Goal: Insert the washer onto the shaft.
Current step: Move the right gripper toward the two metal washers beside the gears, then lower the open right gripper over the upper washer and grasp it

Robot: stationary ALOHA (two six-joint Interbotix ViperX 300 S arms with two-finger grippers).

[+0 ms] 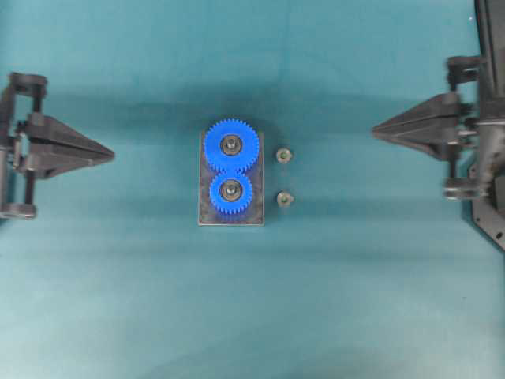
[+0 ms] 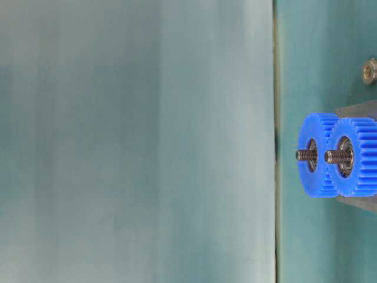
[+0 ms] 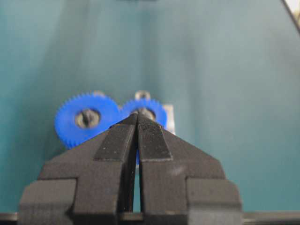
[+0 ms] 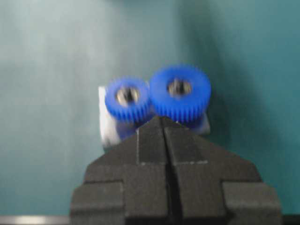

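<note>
A grey base plate (image 1: 230, 215) lies near the middle of the teal table (image 1: 252, 316). Two meshed blue gears sit on it: a larger gear (image 1: 232, 145) toward the far edge and a smaller gear (image 1: 230, 190) toward the near edge. A threaded shaft (image 2: 333, 157) stands upright through the centre of each gear.

Two small metal parts rest on the table just beside the plate's right edge, apart from it: one (image 1: 284, 155) level with the larger gear, one (image 1: 285, 199) level with the smaller gear. At this resolution they may be washers or nuts; neither is on a shaft.

The left gripper (image 1: 110, 154) hovers well apart from the plate on its left side, fingertips pressed together and holding nothing. The right gripper (image 1: 375, 130) is well apart on the right side, likewise clenched and empty.
</note>
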